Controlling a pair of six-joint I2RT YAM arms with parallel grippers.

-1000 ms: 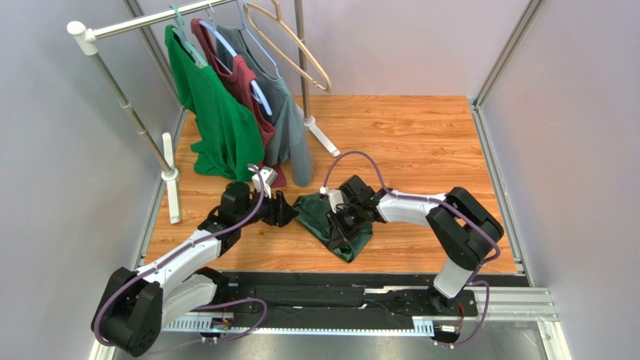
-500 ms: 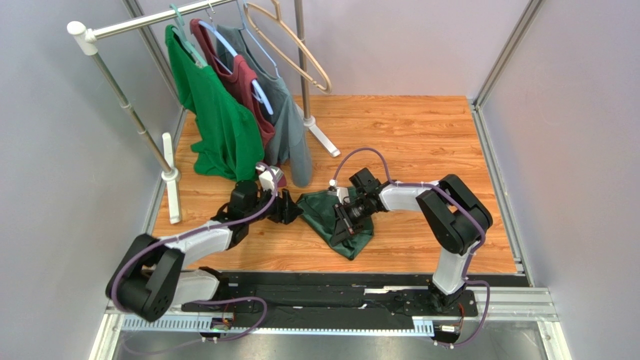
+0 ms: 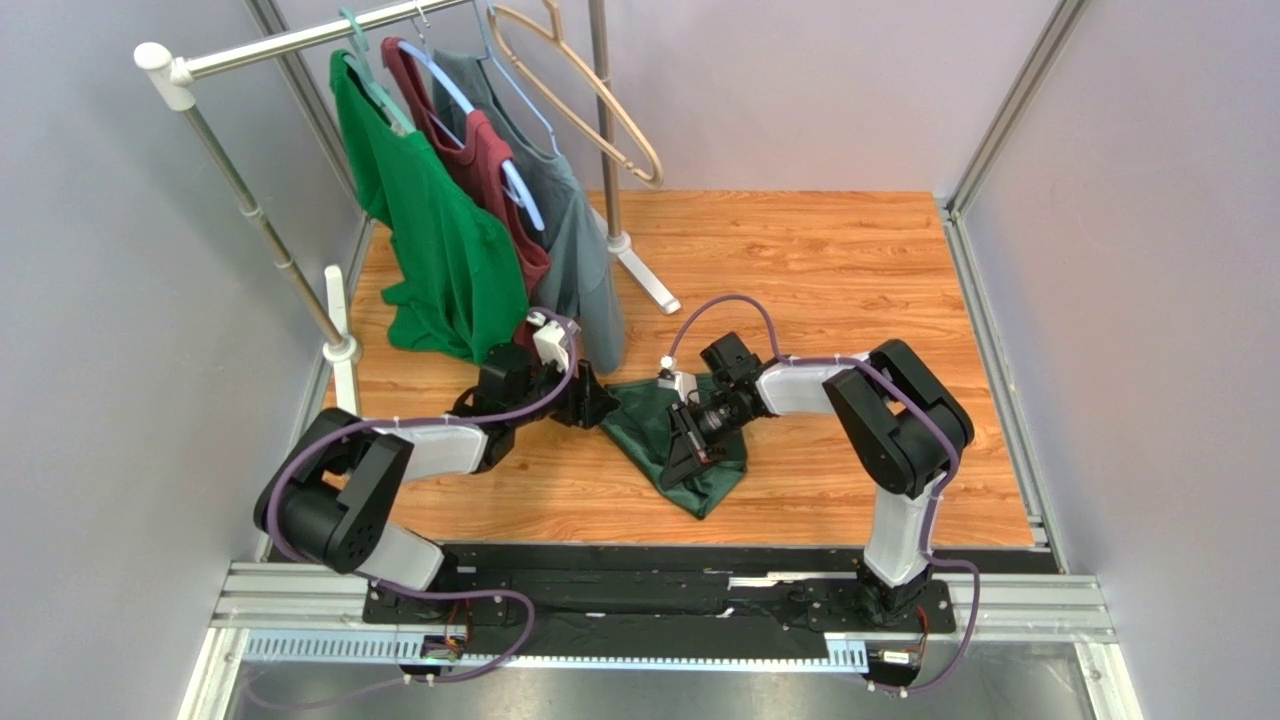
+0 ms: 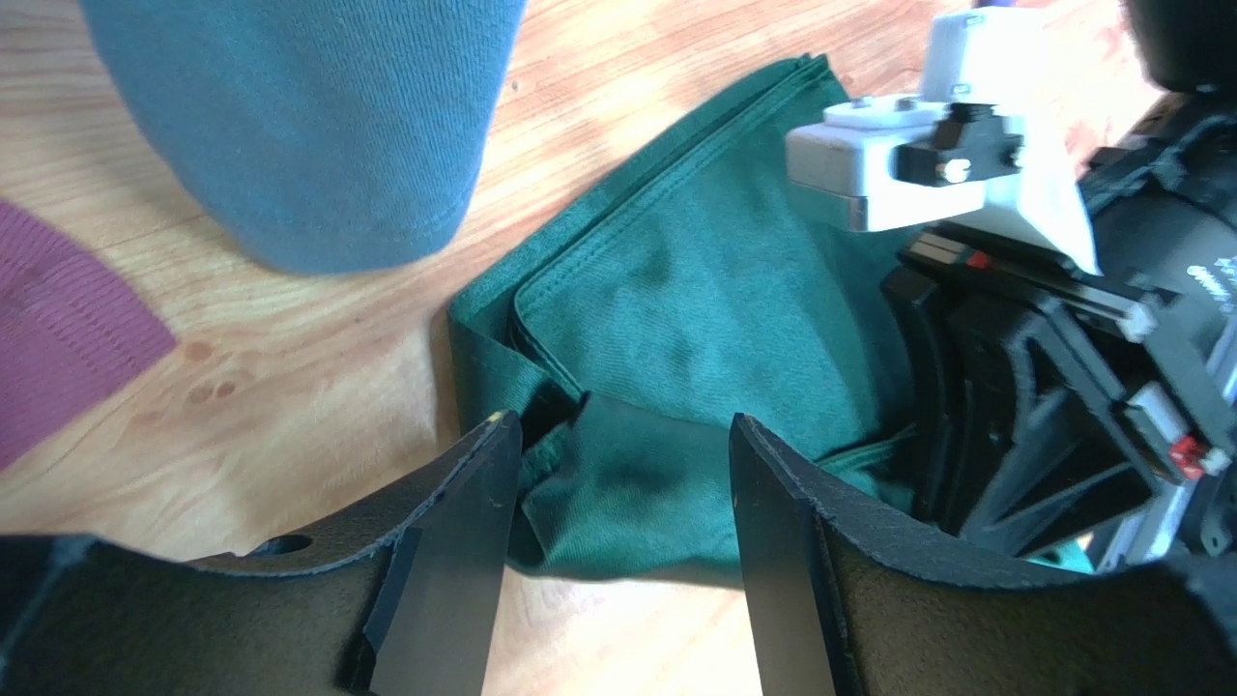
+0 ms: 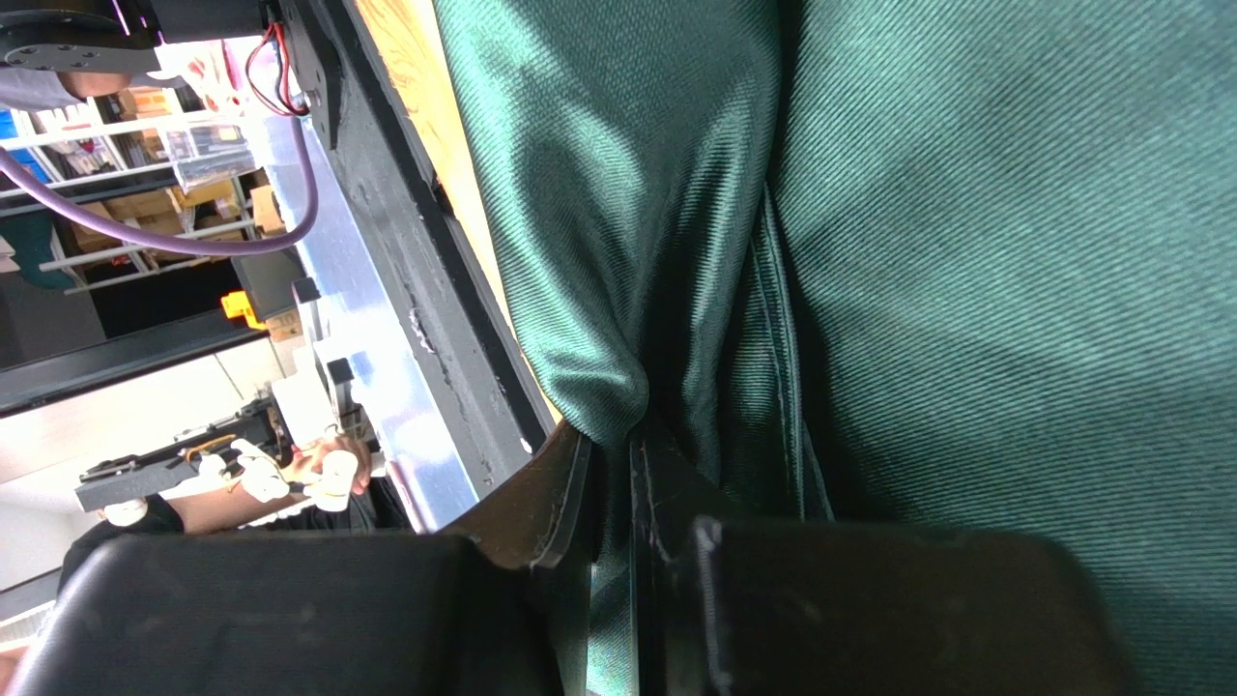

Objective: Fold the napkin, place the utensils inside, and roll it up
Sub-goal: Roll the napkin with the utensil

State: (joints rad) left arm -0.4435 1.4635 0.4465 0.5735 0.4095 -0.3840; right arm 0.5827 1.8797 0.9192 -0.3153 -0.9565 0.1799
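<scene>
The napkin [image 3: 706, 483], a dark green cloth folded in several layers with a stitched hem and some wrinkles, lies on the wooden table [image 3: 842, 255] a little toward 6 o'clock from its middle. In the top view its long axis goes from about 10 o'clock to about 4 o'clock. The left gripper [image 4: 617, 435] is at the 10 o'clock end with its fingers spread apart and the folded corner of the cloth just between their tips, while the right gripper [image 5: 610, 479] has its fingers pressed together on a fold of the napkin.
</scene>
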